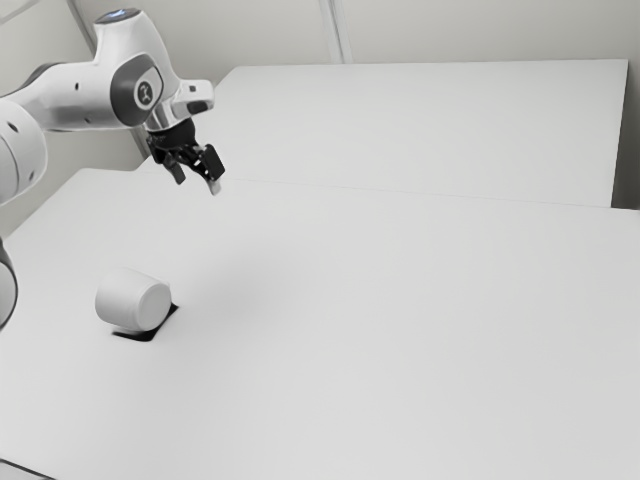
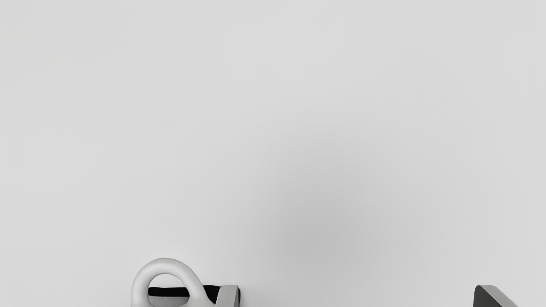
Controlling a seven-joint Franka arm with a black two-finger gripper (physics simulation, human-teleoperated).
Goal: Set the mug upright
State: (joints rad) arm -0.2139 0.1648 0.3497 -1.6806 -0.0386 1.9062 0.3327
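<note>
mug (image 1: pixel 132 300) on mat (image 1: pixel 136 336); mat on table (image 1: pixel 400 340)

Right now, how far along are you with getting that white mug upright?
Nothing looks done yet: the mug lies on its side over a black patch. Nothing is in hand either; my claw is open and empty, raised above the table. Left, as I judge it: grip the mug, turn it upright, let go.

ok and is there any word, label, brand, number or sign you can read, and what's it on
Nothing here can be read as text.
Arm, dark round joint cover: a pale sign, too small to make out.
Arm, dark disc on top: a bluish mark, too small to read.
Mug: none on the sides that show.
</note>
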